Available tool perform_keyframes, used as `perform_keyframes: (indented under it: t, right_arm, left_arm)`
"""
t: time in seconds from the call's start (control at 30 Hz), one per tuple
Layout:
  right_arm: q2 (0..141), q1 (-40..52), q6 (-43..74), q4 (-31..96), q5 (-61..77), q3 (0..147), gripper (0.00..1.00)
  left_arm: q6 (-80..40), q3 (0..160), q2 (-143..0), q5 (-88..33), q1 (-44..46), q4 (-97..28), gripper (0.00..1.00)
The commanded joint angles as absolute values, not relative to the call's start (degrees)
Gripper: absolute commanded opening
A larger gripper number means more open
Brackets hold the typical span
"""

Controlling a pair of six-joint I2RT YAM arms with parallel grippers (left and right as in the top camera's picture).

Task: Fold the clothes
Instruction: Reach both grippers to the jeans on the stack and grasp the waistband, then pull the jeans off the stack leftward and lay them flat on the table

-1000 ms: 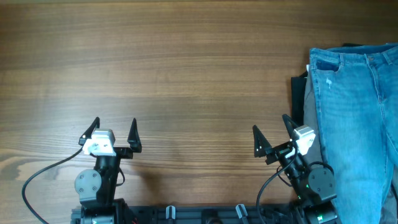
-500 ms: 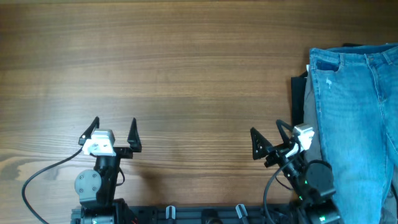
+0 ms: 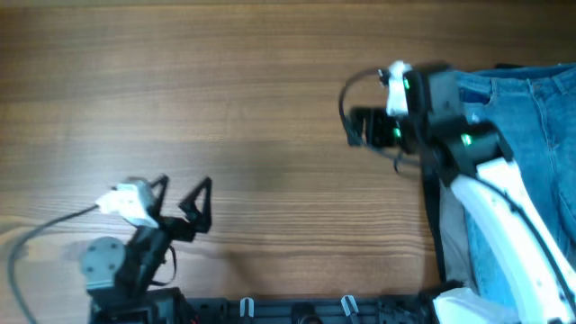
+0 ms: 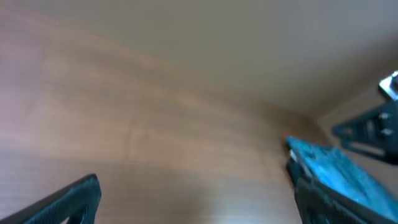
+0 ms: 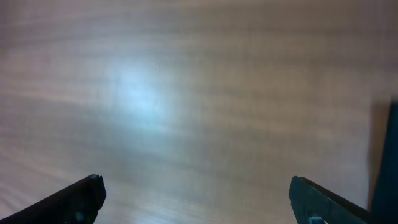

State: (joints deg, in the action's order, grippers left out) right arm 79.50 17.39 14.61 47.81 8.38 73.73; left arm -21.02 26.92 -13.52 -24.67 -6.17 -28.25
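The left claw (image 3: 183,193) and right claw (image 3: 353,126) are open. From above, jeans (image 3: 540,135) lie beside the right claw; its camera sees table (image 5: 186,93).

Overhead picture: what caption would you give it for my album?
Right arm extended over the edge of the blue jeans on a wooden table; left fingers open.

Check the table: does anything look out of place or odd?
Nothing looks spilled or damaged. The jeans lie at the far right, partly out of view; a dark cloth peeks out under their left edge.
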Motion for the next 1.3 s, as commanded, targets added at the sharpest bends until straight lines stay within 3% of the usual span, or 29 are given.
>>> perform_keyframes:
  t: [0.0,0.07,0.2,0.3,0.4,0.5,0.53,0.57,0.73,0.93,1.0,1.1,1.23,1.27]
  right_arm:
    - [86.65,15.11,14.66,46.52,-2.28,80.82,1.00]
    - [90.83,9.10,20.78,44.91,-9.52,83.11,1.00]
    - [101.25,-5.02,23.90,35.92,-7.05,83.09,0.94]
    - [108.51,-9.34,20.16,30.83,-5.10,83.09,0.90]
    - [115.85,-11.35,19.49,29.91,-4.12,83.09,0.71]
    - [119.59,-11.11,19.49,34.11,-1.02,82.94,0.70]
    - [120.09,-11.11,19.38,34.65,-1.02,82.91,0.60]
    - [120.14,-11.11,17.93,34.68,-1.26,82.91,0.39]
    - [118.34,-12.36,16.53,35.88,-3.18,85.71,0.04]
    - [104.05,-16.16,14.00,35.97,-1.78,87.00,0.04]
    - [95.72,-15.68,7.86,34.65,6.72,87.02,0.04]
    - [87.22,-12.67,8.08,33.65,18.57,87.02,0.04]
    - [78.70,11.09,12.69,32.21,21.26,87.00,0.04]
    - [80.25,21.47,13.78,31.00,20.62,87.00,0.04]
  left_arm:
    - [-22.31,47.55,-31.46,-22.24,-6.55,-40.84,1.00]
    - [-22.31,60.93,-45.21,-22.22,-6.55,-51.70,1.00]
    - [-22.35,78.02,-66.92,-22.87,-6.55,-67.13,1.00]
    - [-22.35,78.78,-72.86,-26.20,-6.52,-70.22,1.00]
    - [-22.26,78.76,-74.96,-26.48,-6.50,-72.10,1.00]
    - [-21.23,78.76,-74.96,-25.89,-6.50,-71.33,1.00]
    - [-21.23,78.76,-74.96,-25.87,-6.50,-71.11,1.00]
    - [-21.23,78.76,-74.96,-25.87,-6.50,-70.70,1.00]
    - [-21.19,78.76,-74.96,-25.87,-6.50,-69.89,1.00]
    - [-19.75,78.78,-74.96,-25.50,-6.63,-68.97,1.00]
    - [-19.77,80.12,-74.89,-25.52,-8.23,-69.28,1.00]
    - [-19.73,86.26,-74.54,-25.50,-12.19,-72.84,1.00]
    - [-16.12,103.04,-71.83,-25.47,-20.01,-77.41,1.00]
    - [-14.26,106.30,-70.32,-25.47,-20.78,-77.38,1.00]
